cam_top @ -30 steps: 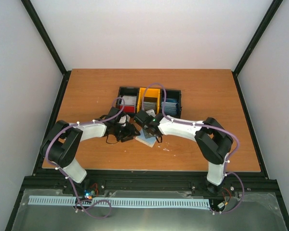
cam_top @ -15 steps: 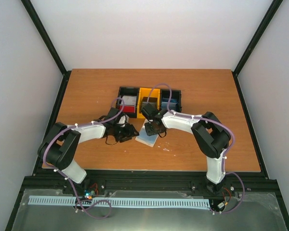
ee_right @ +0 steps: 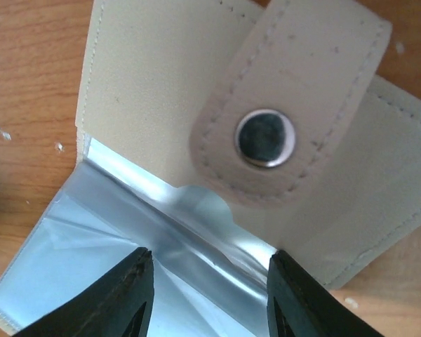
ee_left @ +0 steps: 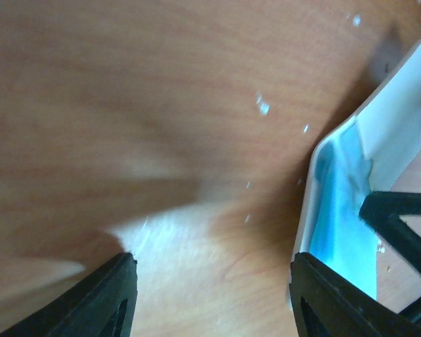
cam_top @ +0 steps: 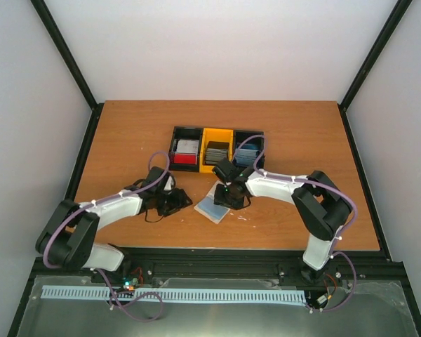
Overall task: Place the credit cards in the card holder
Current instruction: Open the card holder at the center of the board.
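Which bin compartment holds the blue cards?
The right compartment holds the blue cards; the yellow middle compartment has dark grey cards, the left compartment silver-and-red cards.

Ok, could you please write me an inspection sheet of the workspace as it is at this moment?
Surface: wooden table, with a few white specks near the card holder.
Job's things: card holder lies open on the table, snap tab facing up, pale blue behind its clear pocket. The credit cards are stacked in the three compartments of the bin tray.
Clutter: nothing seen besides the specks.
Grippers: left gripper open over bare wood beside the holder; right gripper open over the holder's pocket. Neither holds anything.
Cables: purple cables loop along both arms; one loop passes over the tray's right compartment.
Surroundings: white walls, black frame posts.
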`<action>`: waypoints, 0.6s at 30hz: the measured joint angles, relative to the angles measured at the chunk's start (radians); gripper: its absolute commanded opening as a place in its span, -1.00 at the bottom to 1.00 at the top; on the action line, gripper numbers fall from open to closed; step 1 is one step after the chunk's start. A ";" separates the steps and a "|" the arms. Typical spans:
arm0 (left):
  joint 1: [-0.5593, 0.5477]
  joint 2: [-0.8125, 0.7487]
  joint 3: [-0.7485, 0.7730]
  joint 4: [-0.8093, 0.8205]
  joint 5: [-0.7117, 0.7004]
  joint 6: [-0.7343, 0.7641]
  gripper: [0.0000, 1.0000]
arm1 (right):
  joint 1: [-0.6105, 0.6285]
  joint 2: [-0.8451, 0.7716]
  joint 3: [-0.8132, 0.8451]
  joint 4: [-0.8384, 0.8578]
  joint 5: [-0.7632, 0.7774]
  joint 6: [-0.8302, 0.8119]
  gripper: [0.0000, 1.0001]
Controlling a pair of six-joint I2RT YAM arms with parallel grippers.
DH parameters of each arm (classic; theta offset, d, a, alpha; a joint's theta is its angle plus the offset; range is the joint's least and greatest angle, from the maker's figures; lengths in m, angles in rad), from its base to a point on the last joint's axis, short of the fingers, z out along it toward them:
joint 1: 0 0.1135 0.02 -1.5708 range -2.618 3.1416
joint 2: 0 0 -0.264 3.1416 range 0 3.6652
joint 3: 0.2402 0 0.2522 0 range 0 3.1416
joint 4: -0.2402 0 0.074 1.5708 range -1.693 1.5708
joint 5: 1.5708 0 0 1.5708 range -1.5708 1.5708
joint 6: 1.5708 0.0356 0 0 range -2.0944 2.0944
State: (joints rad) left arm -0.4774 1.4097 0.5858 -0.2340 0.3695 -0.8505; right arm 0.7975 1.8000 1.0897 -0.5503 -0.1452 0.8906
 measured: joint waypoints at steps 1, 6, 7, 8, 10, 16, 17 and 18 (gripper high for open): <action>0.000 -0.023 -0.018 -0.001 0.005 -0.008 0.35 | 0.001 -0.012 -0.018 0.017 -0.006 0.040 -0.09; 0.000 -0.200 -0.172 0.049 0.089 -0.068 0.64 | 0.023 -0.051 -0.084 0.094 -0.014 0.242 -0.09; 0.000 -0.245 -0.212 0.072 0.114 -0.084 0.65 | 0.032 -0.051 -0.089 0.109 -0.012 0.296 -0.09; 0.000 -0.282 -0.245 0.091 0.135 -0.098 0.67 | 0.035 -0.051 -0.089 0.112 -0.014 0.309 -0.10; 0.000 -0.337 -0.296 0.123 0.167 -0.124 0.74 | 0.047 -0.051 -0.094 0.135 -0.029 0.387 -0.11; 0.000 -0.389 -0.356 0.208 0.214 -0.164 0.89 | 0.075 -0.048 -0.109 0.195 -0.077 0.584 -0.11; 0.000 -0.379 -0.361 0.234 0.226 -0.167 0.86 | 0.076 -0.047 -0.111 0.202 -0.085 0.607 -0.11; 0.000 -0.367 -0.362 0.252 0.234 -0.170 0.82 | 0.076 -0.046 -0.113 0.211 -0.097 0.629 -0.11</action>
State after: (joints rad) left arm -0.4778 1.0431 0.2237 0.0177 0.6033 -1.0203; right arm 0.8738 1.7542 0.9771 -0.3397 -0.2417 1.5192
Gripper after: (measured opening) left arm 0.947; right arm 0.446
